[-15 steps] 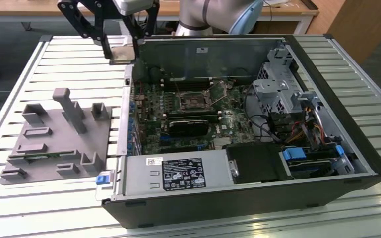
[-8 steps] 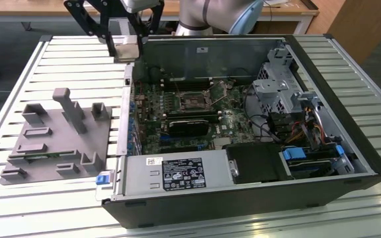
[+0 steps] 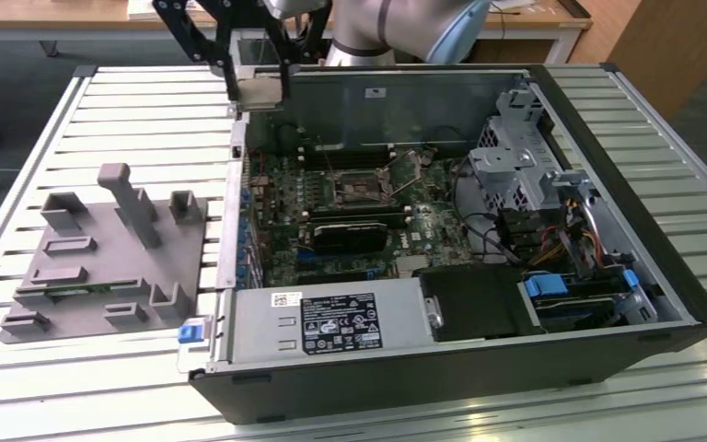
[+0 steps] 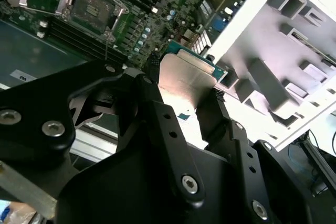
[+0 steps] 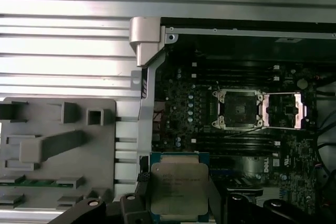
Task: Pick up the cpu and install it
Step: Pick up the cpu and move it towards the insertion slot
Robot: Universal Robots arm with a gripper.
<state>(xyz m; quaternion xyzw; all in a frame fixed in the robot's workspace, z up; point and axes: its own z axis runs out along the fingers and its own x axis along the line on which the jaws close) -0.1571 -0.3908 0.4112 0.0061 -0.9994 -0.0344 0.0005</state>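
Note:
My gripper (image 3: 259, 81) hangs above the far left corner of the open computer case (image 3: 663, 276), shut on the cpu (image 3: 259, 93), a flat square chip with a silvery top. In the second wrist view the black fingers (image 4: 155, 75) clamp the cpu (image 4: 185, 74) by two opposite edges. The first wrist view shows the cpu (image 5: 178, 183) on its green board, held level in the gripper (image 5: 177, 199). The motherboard's socket (image 5: 237, 109) lies open, its metal frame flipped aside. That socket (image 3: 356, 190) sits inside the case, toward the exterior view's right of the gripper.
A grey plastic fixture (image 3: 98, 262) with upright posts lies on the slatted table at the exterior view's left of the case. Inside the case are a black module (image 3: 349, 230), a power supply (image 3: 319, 324), drive cages and cables (image 3: 550, 221).

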